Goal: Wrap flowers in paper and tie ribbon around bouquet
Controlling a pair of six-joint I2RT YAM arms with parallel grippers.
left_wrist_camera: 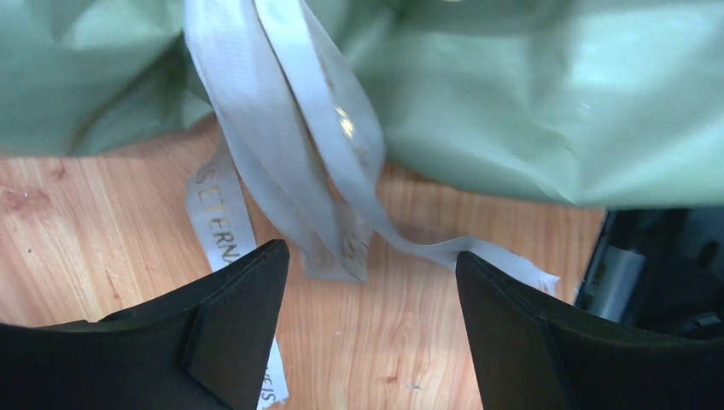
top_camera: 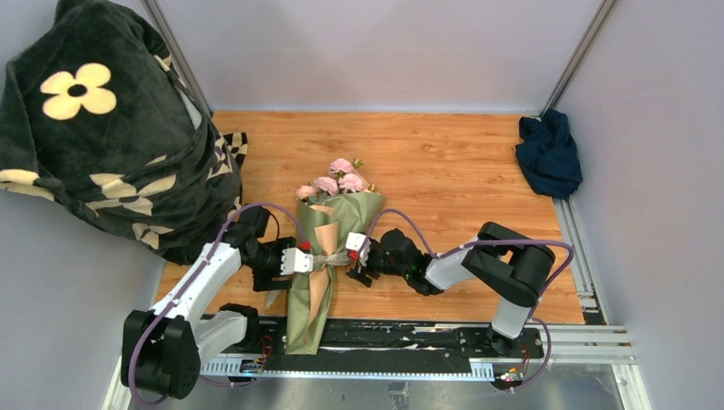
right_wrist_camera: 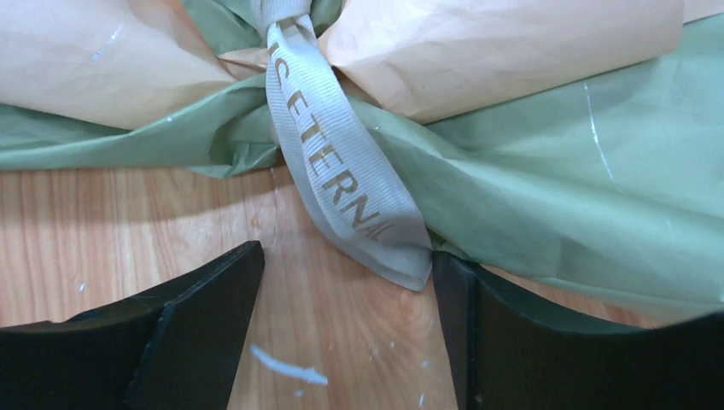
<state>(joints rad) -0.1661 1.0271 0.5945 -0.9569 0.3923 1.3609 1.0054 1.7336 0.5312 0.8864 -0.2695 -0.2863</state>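
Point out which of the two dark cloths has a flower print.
The large black blanket heaped at the far left: it carries cream flower prints. The small navy cloth at the far right is plain.

The top camera looks down from high at the near edge over the whole bench (top_camera: 444,154). Both wrist cameras sit close, facing the ribbon (right_wrist_camera: 341,188) of the bouquet (top_camera: 318,282) from opposite sides, apparently sharing its tied waist.

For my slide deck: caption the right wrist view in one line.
Open right end effector beside the printed ribbon cinching the green-and-tan paper on the wooden table.
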